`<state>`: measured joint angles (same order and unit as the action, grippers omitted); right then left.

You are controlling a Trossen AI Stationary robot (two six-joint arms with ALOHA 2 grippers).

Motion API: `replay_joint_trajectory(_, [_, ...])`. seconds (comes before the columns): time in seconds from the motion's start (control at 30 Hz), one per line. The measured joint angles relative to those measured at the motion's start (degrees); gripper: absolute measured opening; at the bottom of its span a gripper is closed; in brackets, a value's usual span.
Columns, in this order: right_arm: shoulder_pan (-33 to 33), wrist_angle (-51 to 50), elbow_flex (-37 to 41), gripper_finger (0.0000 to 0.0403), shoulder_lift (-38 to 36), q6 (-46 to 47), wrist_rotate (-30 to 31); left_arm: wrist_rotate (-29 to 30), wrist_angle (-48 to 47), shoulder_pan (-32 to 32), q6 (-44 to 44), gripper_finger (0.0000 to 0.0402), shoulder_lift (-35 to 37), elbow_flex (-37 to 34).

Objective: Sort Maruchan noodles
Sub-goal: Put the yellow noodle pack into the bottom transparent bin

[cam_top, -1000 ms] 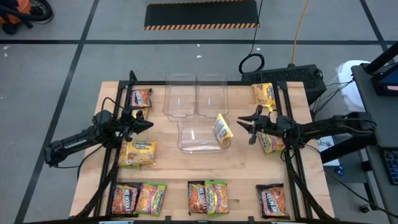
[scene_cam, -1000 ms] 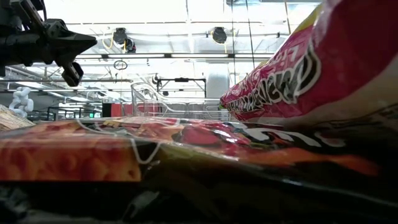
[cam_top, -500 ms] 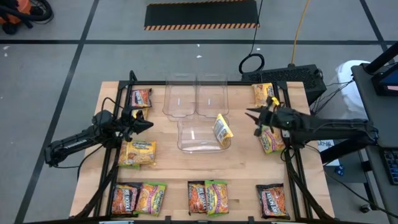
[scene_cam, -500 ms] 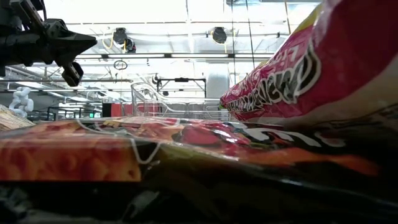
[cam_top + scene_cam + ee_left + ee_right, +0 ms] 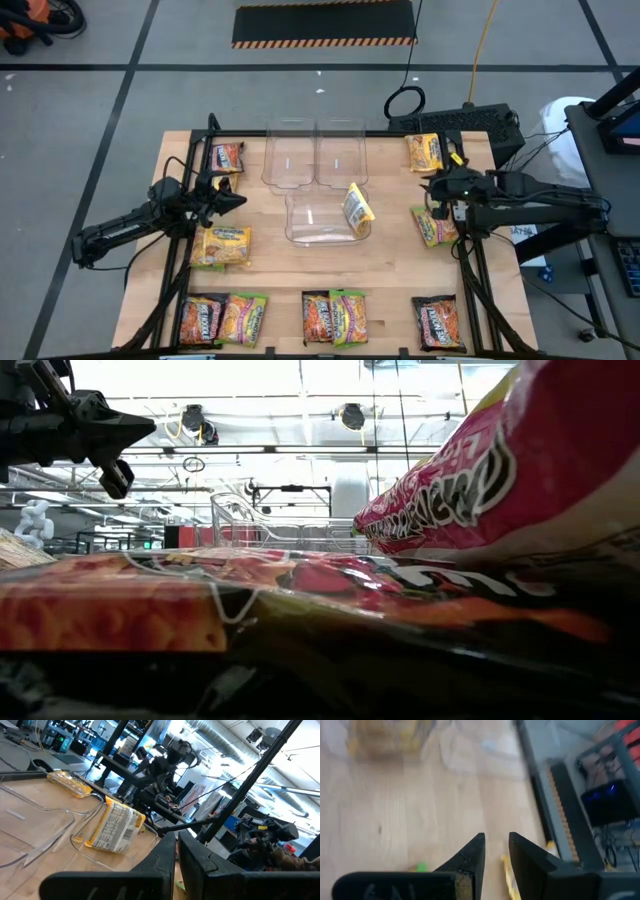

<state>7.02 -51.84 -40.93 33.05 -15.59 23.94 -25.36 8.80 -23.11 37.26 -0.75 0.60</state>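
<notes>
Maruchan noodle packets lie around the wooden table (image 5: pixel 390 262): an orange-red one (image 5: pixel 226 157) and a yellow one (image 5: pixel 222 246) at the left, a yellow one (image 5: pixel 424 152) and a lime-green one (image 5: pixel 435 228) at the right, and several along the near edge. Another yellow packet (image 5: pixel 357 207) stands on edge in the near clear bin (image 5: pixel 312 218), leaning against its right wall; its printed back (image 5: pixel 115 825) faces the left wrist view. My right gripper (image 5: pixel 433 197) hangs open and empty above the table's right side, tipped downward (image 5: pixel 495 840). My left gripper (image 5: pixel 240 198) waits at the left, shut and empty (image 5: pixel 176 851).
Two more clear bins (image 5: pixel 290 152) (image 5: pixel 340 152) stand side by side at the far middle. Dark frame rails (image 5: pixel 470 280) run along both sides of the table. In the low view, near-edge packets (image 5: pixel 450 490) fill the foreground. Bare wood lies between the near bin and the near row.
My right gripper has drawn back from the near bin toward the table's right edge, risen, and tipped from roughly level to pointing down, staying open. The yellow packet keeps leaning in the bin.
</notes>
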Motion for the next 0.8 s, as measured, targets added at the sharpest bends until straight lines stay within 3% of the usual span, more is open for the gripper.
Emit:
replay_joint_trajectory(0.4, [10.9,-3.3,0.0,0.0084,12.3,-5.5,-0.3,0.0,0.0,0.0,0.1,0.0026,0.0,0.0])
replay_joint_trajectory(0.6, [17.6,0.3,0.0,0.0084,16.7,-12.9,-11.3,0.0,0.0,0.0,0.1,0.0026,0.0,0.0])
replay_joint_trajectory(0.8, [24.3,7.7,0.0,0.0084,21.3,-18.4,-14.0,0.0,0.0,0.0,0.1,0.0026,0.0,0.0])
